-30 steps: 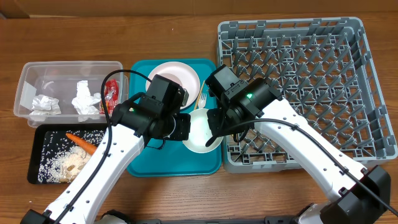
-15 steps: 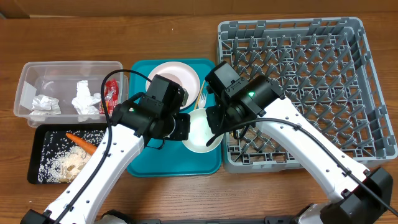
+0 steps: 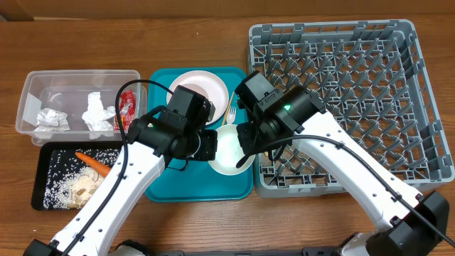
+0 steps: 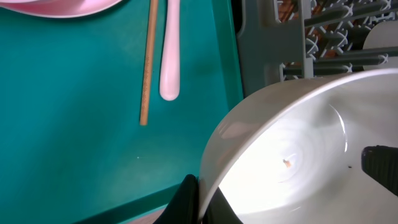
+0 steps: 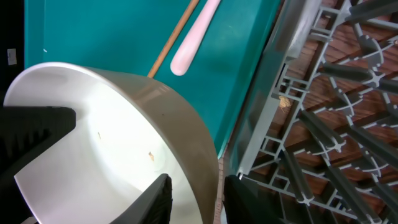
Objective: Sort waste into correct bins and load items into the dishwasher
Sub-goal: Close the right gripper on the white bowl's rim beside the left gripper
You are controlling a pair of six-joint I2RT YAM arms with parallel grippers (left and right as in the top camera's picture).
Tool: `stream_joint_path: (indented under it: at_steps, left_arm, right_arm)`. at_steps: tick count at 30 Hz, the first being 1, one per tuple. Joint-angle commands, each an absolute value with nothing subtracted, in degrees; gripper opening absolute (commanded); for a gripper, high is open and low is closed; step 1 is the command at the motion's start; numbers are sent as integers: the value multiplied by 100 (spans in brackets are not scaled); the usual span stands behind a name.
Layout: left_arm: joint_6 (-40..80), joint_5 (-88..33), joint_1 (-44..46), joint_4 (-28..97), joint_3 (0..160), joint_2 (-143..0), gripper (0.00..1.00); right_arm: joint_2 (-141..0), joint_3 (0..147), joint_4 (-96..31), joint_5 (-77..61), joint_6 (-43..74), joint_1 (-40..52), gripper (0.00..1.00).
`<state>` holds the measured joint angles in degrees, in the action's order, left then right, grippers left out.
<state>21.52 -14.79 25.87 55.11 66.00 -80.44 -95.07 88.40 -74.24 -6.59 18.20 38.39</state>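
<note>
White bowl [image 3: 227, 149]: centre of the overhead frame, tilted over the right edge of the teal tray [image 3: 213, 186], just beside the dish rack's [image 3: 426, 92] left wall. Left pincer [image 4: 202, 200] clenched on its rim. Right pincer [image 5: 198, 194] straddles the opposite wall, not yet gripping it. A crumb or two inside. Chopstick [image 4: 147, 62] and fork [image 4: 170, 56] lie side by side on the tray, above the bowl.

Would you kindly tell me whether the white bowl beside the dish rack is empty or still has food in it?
Nearly empty: the white bowl shows only a couple of tiny specks inside.
</note>
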Motion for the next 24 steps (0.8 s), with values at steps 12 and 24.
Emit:
stream_joint_path:
  at_steps: [12,24]
  left_arm:
    - [2231,-1461,2606,5502,6713,-7950,6]
    - [2233,-1463,2606,5448,6713,-7950,6]
  right_arm:
    - [-9529,9002,-7426,-602,1806,3852,20]
    - [-9529,8995,-7489,-602,1828,3852,20]
